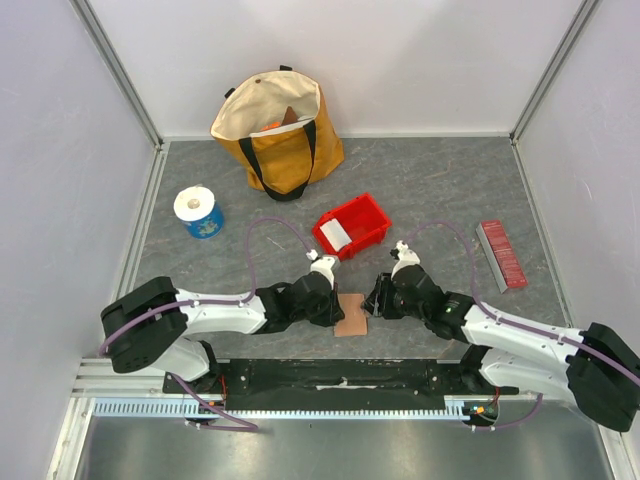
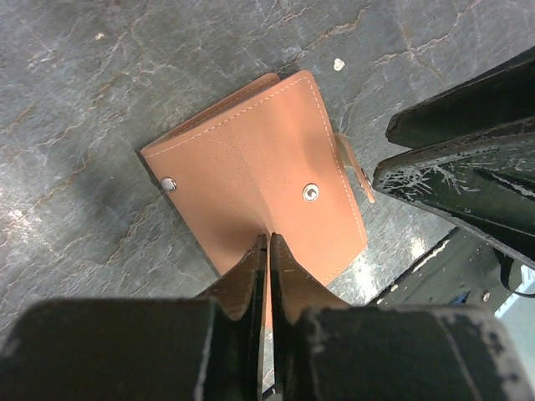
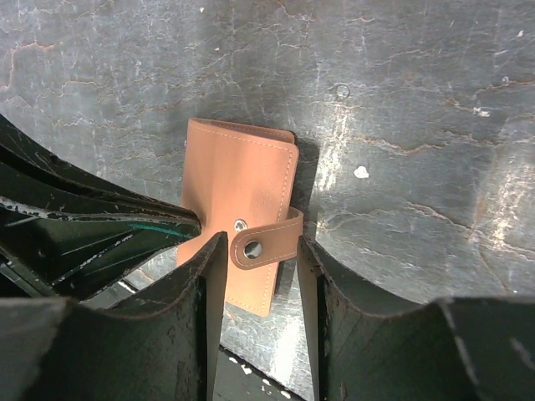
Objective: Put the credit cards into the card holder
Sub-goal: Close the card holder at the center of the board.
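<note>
The card holder [image 1: 351, 316] lay flat on the bench [image 1: 440, 180], directly between the two arms and just in front of their bases. Its long axis ran roughly away from the bases, with a slight tilt. Both arms were equally close to it, one on each side.

The left pincer [image 2: 267, 246] was closed down to a slit. Its fingers were pressed onto the near edge of the tan cover, pinning that edge to hold the holder in place.

The right pincer [image 3: 261, 244] came in from the opposite side with its fingers parted. It gripped nothing. The snap tab [image 3: 272, 238] lay in the gap between the fingers, wrapped round the holder's edge. The stud on the cover showed beside the tab's eyelet, so the tab looked undone, though the view could not settle this.

The coming move probably turned on that tab. It sat between the right fingers and across their closing line, so closing them would catch it and allow the cover to be lifted against the left pincer's hold.

No card was at the holder. A white rectangle, possibly one of the credit cards [image 1: 335, 235], lay in the red bin [image 1: 372, 212], further out on the bench. The other cards could not be made out.
</note>
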`<state>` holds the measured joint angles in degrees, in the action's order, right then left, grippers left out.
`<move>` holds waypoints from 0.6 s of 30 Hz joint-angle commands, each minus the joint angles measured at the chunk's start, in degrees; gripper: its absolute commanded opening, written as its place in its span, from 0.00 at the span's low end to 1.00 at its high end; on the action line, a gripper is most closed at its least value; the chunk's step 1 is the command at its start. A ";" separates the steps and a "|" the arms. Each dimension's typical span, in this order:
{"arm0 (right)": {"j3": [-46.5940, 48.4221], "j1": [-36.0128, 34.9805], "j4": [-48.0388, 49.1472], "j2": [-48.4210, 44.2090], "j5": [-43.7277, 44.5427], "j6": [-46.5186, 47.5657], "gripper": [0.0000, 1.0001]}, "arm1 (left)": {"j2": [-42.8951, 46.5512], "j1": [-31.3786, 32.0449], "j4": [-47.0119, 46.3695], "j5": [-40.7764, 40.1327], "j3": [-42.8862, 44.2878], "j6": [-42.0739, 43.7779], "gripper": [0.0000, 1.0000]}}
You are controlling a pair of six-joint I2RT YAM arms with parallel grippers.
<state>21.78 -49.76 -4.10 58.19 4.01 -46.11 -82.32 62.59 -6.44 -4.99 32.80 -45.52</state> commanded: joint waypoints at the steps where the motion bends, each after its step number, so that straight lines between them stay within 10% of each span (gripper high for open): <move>1: -0.07 0.10 3.13 1.31 -1.81 -0.56 0.45 | -0.21 -0.18 -4.02 0.86 -1.16 -0.36 0.08; 18: -0.86 0.10 7.52 4.12 -6.03 -0.83 0.31 | -3.10 -0.27 -3.32 1.92 -0.10 -0.71 0.06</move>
<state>21.19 -49.76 -0.43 61.25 0.25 -46.57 -83.85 62.41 -9.67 -3.73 32.14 -45.56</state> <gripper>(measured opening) 0.319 0.068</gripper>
